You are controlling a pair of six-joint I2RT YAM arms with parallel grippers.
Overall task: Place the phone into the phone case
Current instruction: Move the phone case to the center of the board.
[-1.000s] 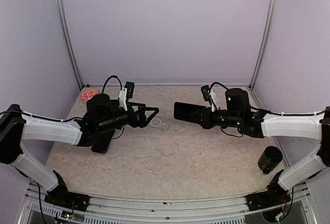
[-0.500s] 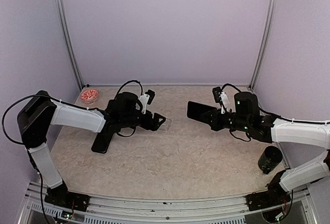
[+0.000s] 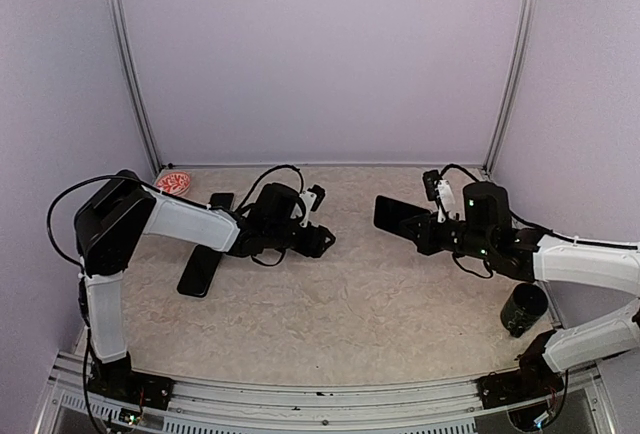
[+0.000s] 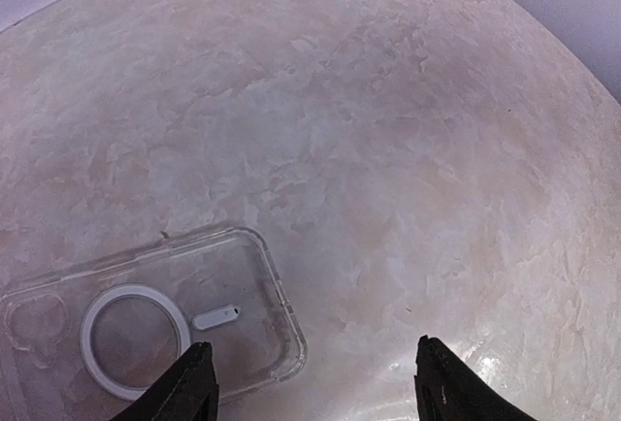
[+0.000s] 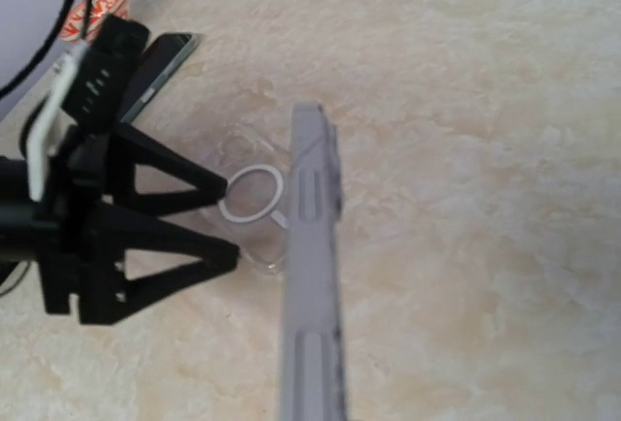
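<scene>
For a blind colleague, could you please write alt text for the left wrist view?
A clear phone case with a white ring lies flat on a mottled beige table, at the lower left. The left gripper shows only two black fingertips at the bottom edge, held apart: one overlaps the case, the other is over bare table.

A robotics lab test cell: plain lavender walls [image 3: 320, 54] framed by aluminium posts [image 3: 128, 64] box in a beige marbled desk [image 3: 340, 304]. A white-and-black left arm [image 3: 185, 222] and right arm [image 3: 585, 259] rise from a metal rail [image 3: 320, 397] at the near edge, trailing black cables [image 3: 280, 166].
</scene>
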